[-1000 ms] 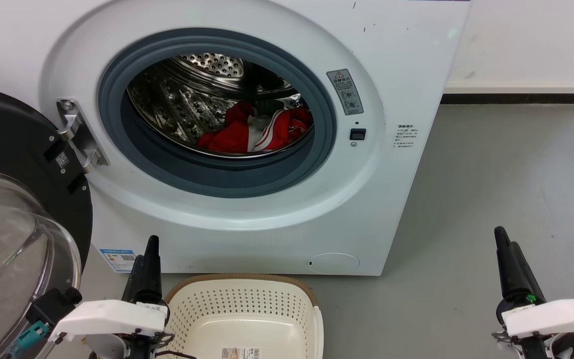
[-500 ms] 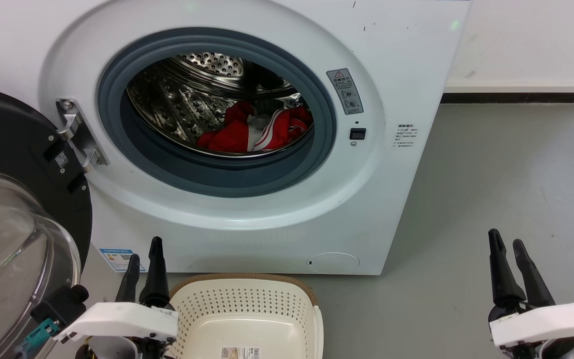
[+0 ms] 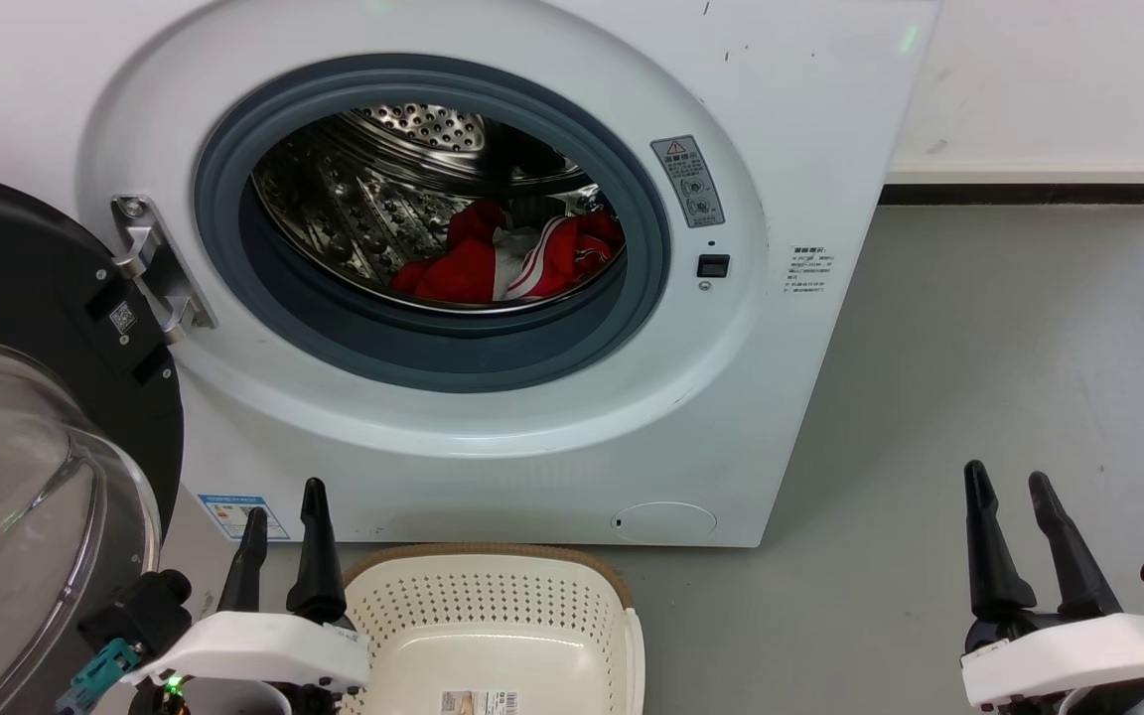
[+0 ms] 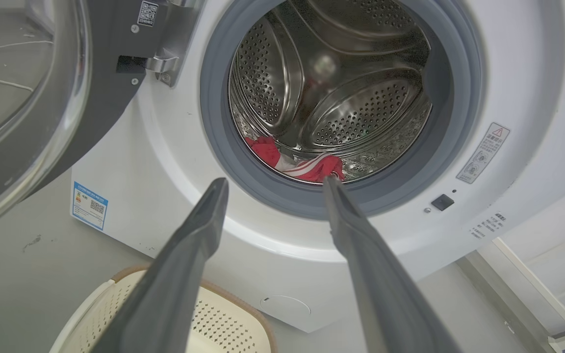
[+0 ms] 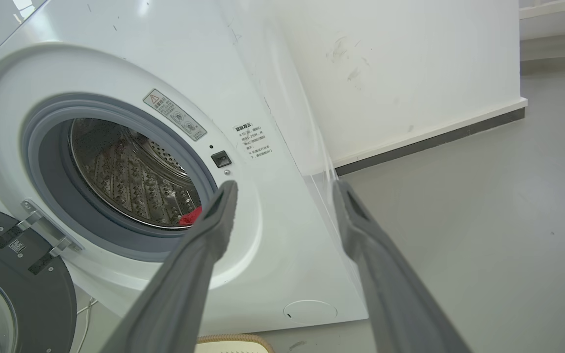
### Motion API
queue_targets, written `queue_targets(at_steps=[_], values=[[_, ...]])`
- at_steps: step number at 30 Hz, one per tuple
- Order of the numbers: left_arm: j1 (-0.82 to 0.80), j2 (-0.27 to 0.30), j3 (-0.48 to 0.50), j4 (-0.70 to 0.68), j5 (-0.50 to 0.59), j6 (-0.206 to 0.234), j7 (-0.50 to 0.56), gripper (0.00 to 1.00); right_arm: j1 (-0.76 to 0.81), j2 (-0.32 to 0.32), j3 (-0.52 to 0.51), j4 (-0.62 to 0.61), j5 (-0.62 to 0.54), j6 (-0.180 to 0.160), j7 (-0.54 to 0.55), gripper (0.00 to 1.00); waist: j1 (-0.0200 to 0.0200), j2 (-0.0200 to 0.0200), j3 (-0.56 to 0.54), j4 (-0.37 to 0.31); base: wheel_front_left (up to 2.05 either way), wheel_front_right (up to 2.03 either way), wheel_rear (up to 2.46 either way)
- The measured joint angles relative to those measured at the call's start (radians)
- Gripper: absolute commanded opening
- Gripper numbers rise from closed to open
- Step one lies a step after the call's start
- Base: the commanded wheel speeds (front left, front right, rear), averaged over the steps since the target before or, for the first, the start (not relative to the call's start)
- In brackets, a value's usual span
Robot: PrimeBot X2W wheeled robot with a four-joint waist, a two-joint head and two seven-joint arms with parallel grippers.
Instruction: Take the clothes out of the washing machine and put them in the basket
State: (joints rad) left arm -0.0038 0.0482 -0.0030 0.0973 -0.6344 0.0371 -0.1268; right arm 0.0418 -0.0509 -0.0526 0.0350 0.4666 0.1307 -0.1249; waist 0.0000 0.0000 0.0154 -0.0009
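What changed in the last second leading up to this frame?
Both grippers turned: the left gripper and the right gripper kept their fingers spread, and their white wrists sank slightly lower in the head view. Nothing was taken hold of. The red clothes stay in the drum of the washing machine, its door stays swung open, and the basket stays in front.

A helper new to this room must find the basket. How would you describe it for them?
Start at the big white washing machine with its round porthole open. On the grey floor right in front of its base stands the basket, low and rounded. Unlike the smooth white machine, it is cream plastic full of small holes, with a brown rim.
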Motion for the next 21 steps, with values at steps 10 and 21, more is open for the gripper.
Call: queue_targets(at_steps=[10,21], values=[[0.015,0.0,-0.006,-0.005,0.107,0.01,-0.027,1.0,0.014,0.0,0.007,-0.018,-0.129,0.0,-0.026,1.0,0.0,0.0,0.001,0.001,0.0,0.0,0.0],[0.021,0.001,-0.018,-0.007,0.207,0.018,-0.053,1.0,0.031,0.0,0.011,-0.046,-0.249,0.0,-0.055,1.0,0.0,0.0,0.003,0.003,0.0,0.0,0.0]])
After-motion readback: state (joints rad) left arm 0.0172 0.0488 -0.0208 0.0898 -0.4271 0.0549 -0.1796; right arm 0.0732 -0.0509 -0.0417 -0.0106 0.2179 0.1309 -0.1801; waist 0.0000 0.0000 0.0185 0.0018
